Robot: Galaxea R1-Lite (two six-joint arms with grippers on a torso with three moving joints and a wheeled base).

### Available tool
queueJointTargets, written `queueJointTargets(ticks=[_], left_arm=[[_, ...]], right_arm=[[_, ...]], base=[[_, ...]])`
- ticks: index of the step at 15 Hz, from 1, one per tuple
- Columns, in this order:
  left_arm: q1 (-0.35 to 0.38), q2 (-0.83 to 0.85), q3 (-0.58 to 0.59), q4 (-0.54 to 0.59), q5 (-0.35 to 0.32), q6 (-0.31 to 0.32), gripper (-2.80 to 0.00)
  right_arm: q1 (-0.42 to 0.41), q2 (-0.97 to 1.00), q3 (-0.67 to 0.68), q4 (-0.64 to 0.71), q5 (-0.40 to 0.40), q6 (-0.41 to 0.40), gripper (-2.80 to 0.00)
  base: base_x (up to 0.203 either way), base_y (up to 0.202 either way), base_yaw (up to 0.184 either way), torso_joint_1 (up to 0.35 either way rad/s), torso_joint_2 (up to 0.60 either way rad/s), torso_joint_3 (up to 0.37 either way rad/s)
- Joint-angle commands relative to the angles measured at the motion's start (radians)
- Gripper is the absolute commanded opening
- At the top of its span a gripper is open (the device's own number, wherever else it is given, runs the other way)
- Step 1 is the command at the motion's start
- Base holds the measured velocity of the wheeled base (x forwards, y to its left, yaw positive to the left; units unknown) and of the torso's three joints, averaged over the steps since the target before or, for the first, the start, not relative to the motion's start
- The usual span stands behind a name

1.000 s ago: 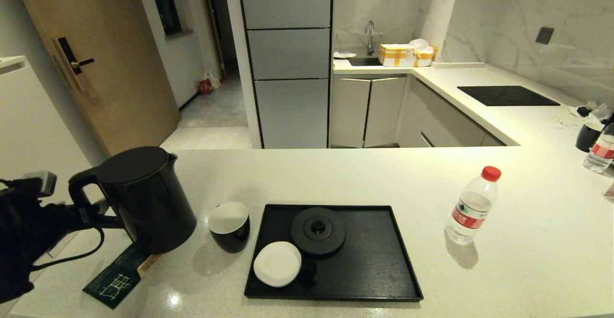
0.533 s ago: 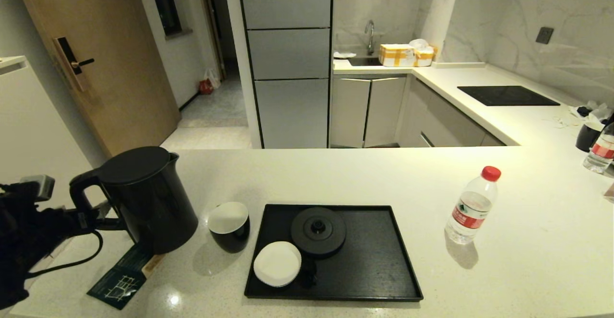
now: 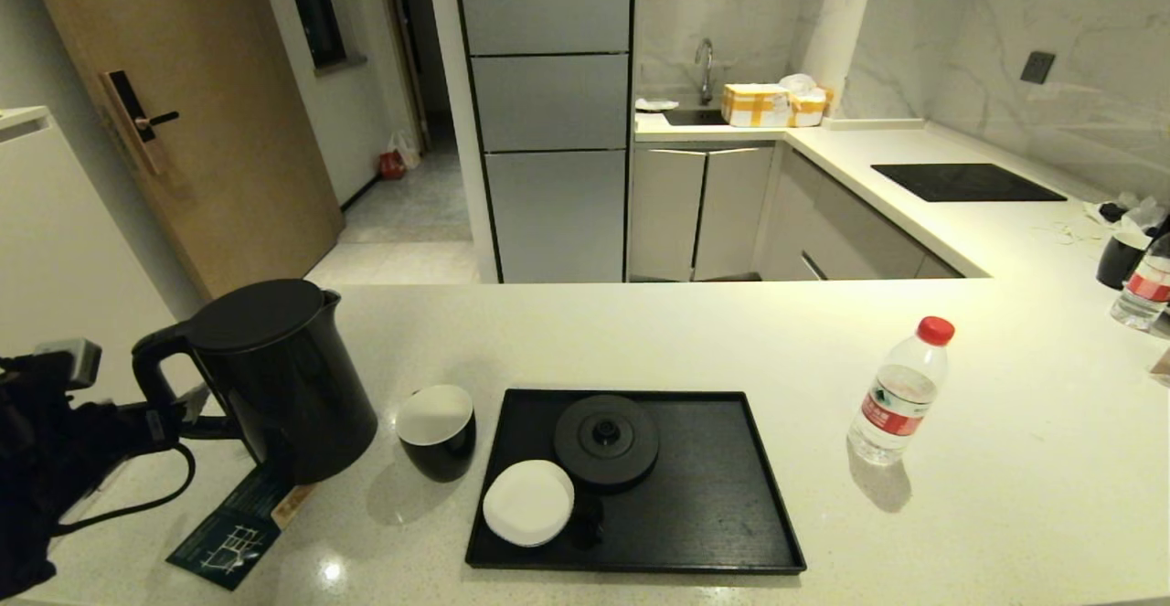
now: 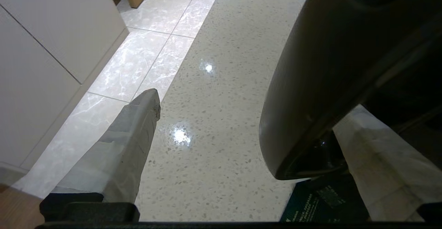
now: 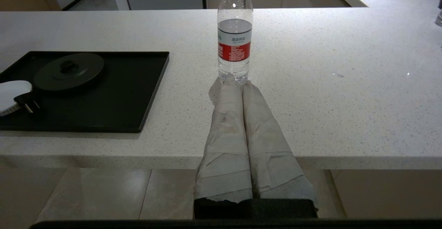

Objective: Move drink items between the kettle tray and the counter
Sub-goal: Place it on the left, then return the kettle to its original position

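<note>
At the counter's [image 3: 640, 332] left edge the left gripper [image 3: 187, 409] stands spread wide beside the kettle [image 3: 274, 377], gripping nothing. Next come cup [image 3: 437, 430], tray [image 3: 722, 496] (holding saucer [image 3: 528, 502] and base disc [image 3: 606, 440]), bottle [image 3: 900, 396]; right gripper [image 5: 238, 84] pressed together.

A tan wooden door with a black handle lock [image 3: 137, 122] stands left; tall grey panelled cabinets [image 3: 548, 112] centre; white marble-veined wall [image 3: 1051, 12] right; pale glossy floor tiles [image 3: 402, 259].
</note>
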Motion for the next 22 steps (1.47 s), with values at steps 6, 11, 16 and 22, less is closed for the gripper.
queueJointTargets(ticks=[6,11,16,22], left_arm=[[0.0,-0.049,0.098,-0.088,-0.004,-0.003,0.0],[0.0,-0.14,0.182,-0.141,-0.008,-0.004,0.0],[0.0,-0.298,0.234,-0.121,-0.012,-0.006,0.0],[-0.025,-0.645,0.162,0.146,-0.012,-0.014,-2.8]], right_arm=[[0.0,0.001,0.0,0.0,0.0,-0.001,-2.8],[0.0,0.001,0.0,0.0,0.0,-0.001,-2.8],[0.0,0.001,0.0,0.0,0.0,-0.001,-2.8],[0.0,0.001,0.0,0.0,0.0,-0.001,-2.8]], base=[[0.0,0.0,0.0,0.0,0.0,0.0],[0.0,0.0,0.0,0.0,0.0,0.0],[0.0,0.0,0.0,0.0,0.0,0.0],[0.0,0.0,0.0,0.0,0.0,0.0]])
